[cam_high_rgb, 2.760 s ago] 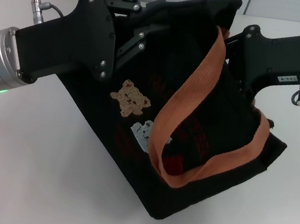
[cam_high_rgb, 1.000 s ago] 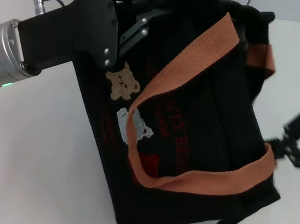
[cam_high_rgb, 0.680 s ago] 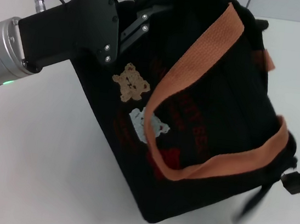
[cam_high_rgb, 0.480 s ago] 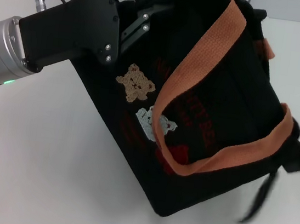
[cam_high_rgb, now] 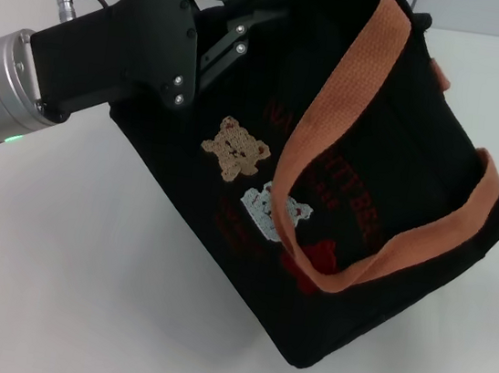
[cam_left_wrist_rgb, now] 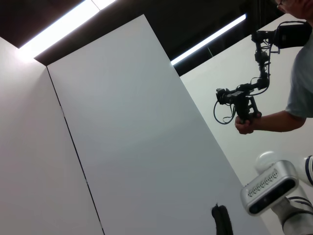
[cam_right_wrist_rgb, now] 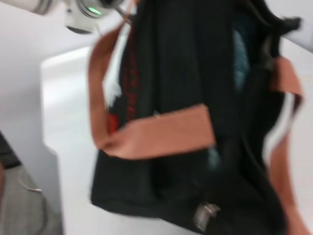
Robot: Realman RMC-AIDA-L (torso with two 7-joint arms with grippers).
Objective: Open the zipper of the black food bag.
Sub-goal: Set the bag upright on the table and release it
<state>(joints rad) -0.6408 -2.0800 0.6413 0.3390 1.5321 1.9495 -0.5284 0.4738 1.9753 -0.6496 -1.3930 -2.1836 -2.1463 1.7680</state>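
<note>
Left tool (cam_high_rgb: 224, 18) gripping boxy black fabric bag (cam_high_rgb: 322, 196), seemingly tilted

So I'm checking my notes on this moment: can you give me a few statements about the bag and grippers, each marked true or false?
1. The left gripper is at the far top corner of the boxy black fabric food bag. True.
2. The bag stands upright. False: it tilts.
3. The orange-brown webbing handle crosses the bag's side. True.
4. The tan bear patch is hidden. False: it shows, beside the white bear patch.
5. The right gripper grips the handle. False: it is barely in view.
</note>
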